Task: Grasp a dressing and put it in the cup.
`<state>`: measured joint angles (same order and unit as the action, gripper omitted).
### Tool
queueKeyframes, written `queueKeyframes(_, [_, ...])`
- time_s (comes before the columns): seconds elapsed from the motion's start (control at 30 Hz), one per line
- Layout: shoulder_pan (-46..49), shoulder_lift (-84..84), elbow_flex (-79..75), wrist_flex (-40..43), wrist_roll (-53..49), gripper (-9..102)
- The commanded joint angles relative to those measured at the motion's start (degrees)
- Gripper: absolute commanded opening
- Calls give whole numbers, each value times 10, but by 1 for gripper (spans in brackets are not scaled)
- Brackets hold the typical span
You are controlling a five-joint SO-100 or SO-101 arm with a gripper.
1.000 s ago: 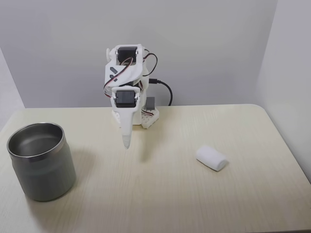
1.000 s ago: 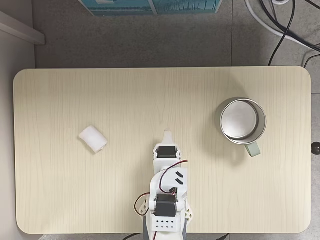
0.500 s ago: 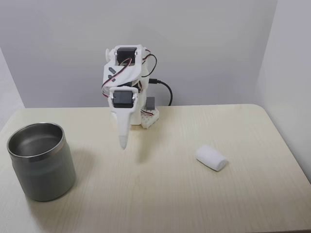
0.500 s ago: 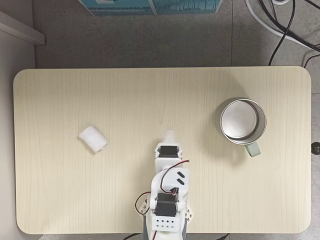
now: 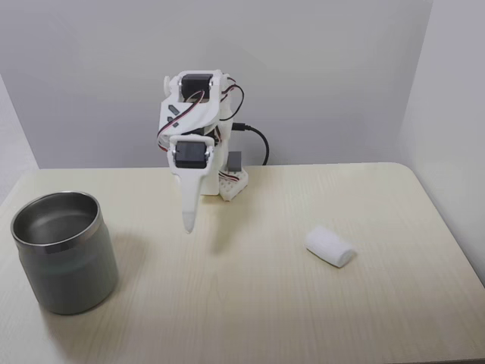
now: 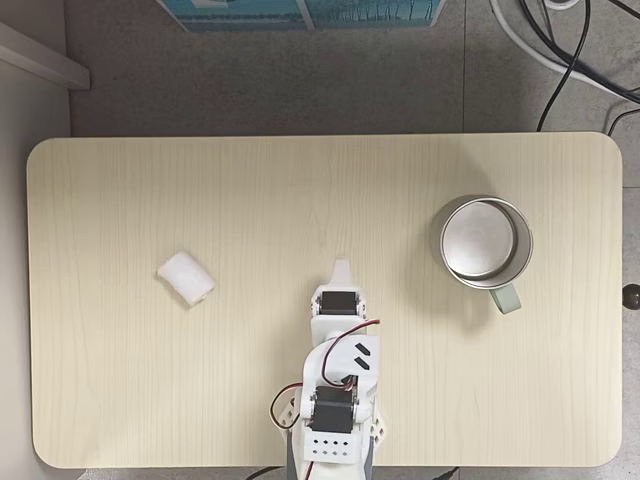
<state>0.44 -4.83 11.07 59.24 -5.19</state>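
Small white soft dressing (image 5: 330,246) lies sideways on table (image 6: 300,190); gripper (image 5: 187,226) clenched, holding nothing.

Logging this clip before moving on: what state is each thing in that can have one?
dressing: lying on its side on the table, untouched, apart from the gripper.
cup: upright, open-topped, empty inside in a fixed view.
gripper: shut, empty, pointing down above the table, between cup and dressing.
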Motion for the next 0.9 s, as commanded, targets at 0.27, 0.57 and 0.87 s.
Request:
queueKeyframes(0.27, [4,26,192,99,-114,3])
queueKeyframes(0.57, [-75,297,468,207,-232,13])
queueKeyframes(0.87, [-214,411,643,342,-441,14])
